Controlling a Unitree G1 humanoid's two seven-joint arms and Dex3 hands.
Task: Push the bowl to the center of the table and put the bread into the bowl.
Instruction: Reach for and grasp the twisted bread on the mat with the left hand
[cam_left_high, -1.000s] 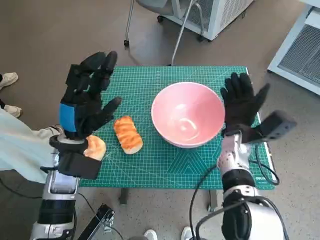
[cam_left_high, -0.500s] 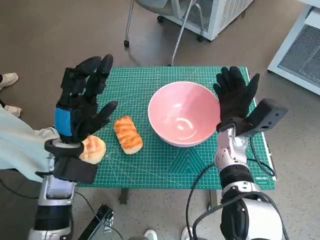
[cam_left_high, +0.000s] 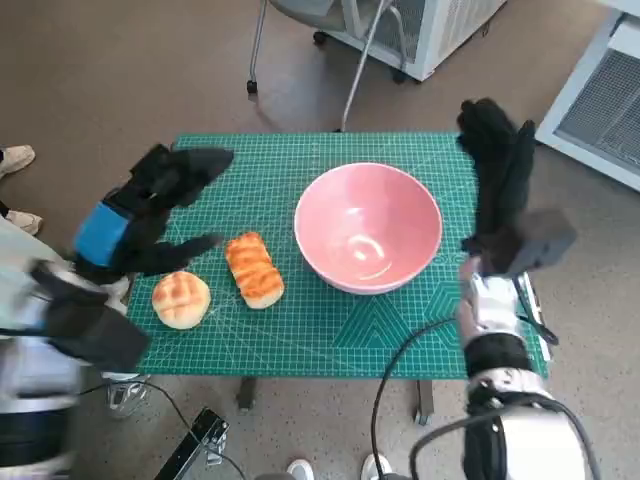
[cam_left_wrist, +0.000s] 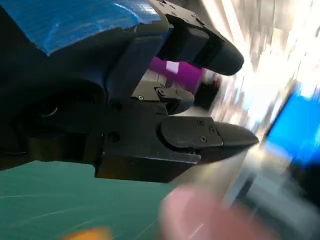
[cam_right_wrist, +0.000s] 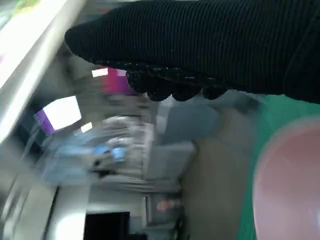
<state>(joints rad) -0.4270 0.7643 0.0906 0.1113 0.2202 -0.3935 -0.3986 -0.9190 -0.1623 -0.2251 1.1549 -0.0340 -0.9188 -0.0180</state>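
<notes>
A pink bowl (cam_left_high: 368, 227) stands empty a little right of the middle of the green cutting mat (cam_left_high: 320, 330). Left of it lie a long striped bread (cam_left_high: 254, 269) and a round bun (cam_left_high: 181, 299). My left hand (cam_left_high: 150, 205) hovers above the mat's left part, fingers spread, holding nothing. My right hand (cam_left_high: 497, 165) is raised edge-on beside the bowl's right rim, apart from it and empty. The left wrist view shows my left hand (cam_left_wrist: 150, 115) with a pink blur of the bowl (cam_left_wrist: 200, 215) below. The right wrist view shows the glove (cam_right_wrist: 210, 50) and the bowl's rim (cam_right_wrist: 290, 185).
A chair's legs (cam_left_high: 350, 70) and a white unit (cam_left_high: 440, 30) stand behind the table. Another white cabinet (cam_left_high: 600, 90) is at the far right. A person's shoes (cam_left_high: 15, 160) and pale clothing (cam_left_high: 30, 280) show at the left edge. Cables hang below the table front.
My left hand has swung out to the left and lower, uncovering the round bun. My right hand has turned edge-on and pulled back to the right, away from the bowl. The bowl stays put.
</notes>
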